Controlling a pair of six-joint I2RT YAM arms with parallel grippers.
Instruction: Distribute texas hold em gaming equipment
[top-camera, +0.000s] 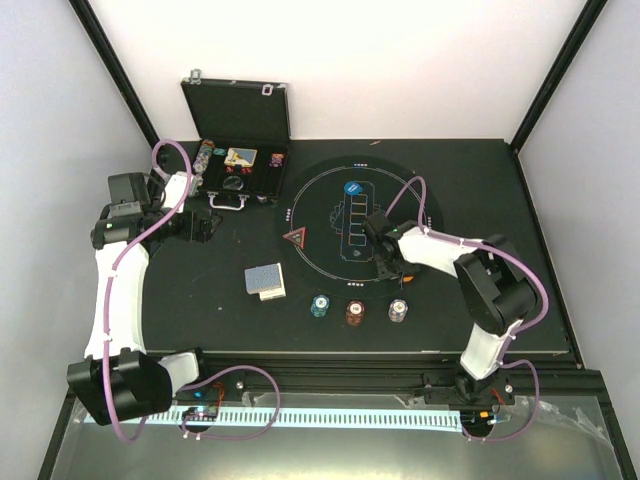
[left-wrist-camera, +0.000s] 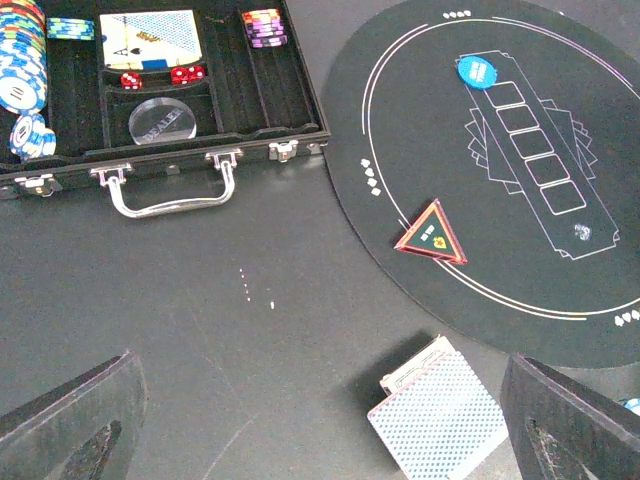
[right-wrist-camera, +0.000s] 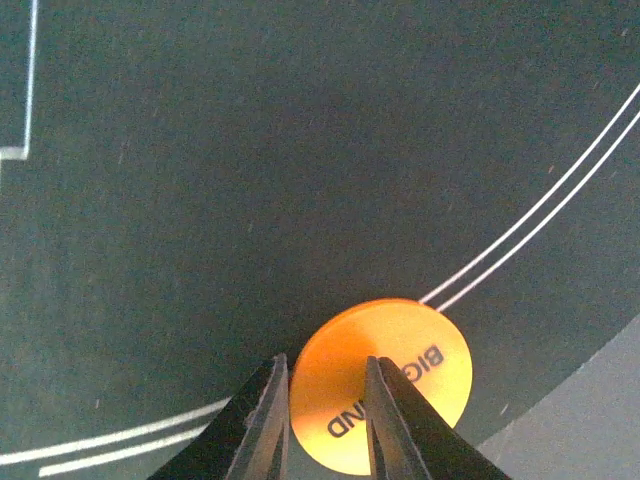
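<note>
My right gripper (right-wrist-camera: 325, 400) hovers low over the round black mat (right-wrist-camera: 250, 200), jaws a narrow gap apart. An orange disc (right-wrist-camera: 410, 375) marked "BIG BLIND" lies flat under the fingertips, on the mat's white outline; the right finger crosses it. In the top view this gripper (top-camera: 385, 263) is at the mat's lower right. My left gripper (left-wrist-camera: 320, 440) is wide open and empty above the table. The blue-backed card deck (left-wrist-camera: 440, 415) lies near its right finger. A red triangle marker (left-wrist-camera: 432, 233) and a blue disc (left-wrist-camera: 479, 71) lie on the mat. Teal (top-camera: 319, 306), red-brown (top-camera: 354, 312) and white (top-camera: 398, 312) chip stacks stand in front.
The open black hinged case (left-wrist-camera: 160, 100), holding chips, cards, dice and a clear dealer button, stands at the back left with its handle (left-wrist-camera: 175, 190) toward me. The mat (top-camera: 330, 215) covers the table's middle. The card deck (top-camera: 265, 281) lies left of the mat.
</note>
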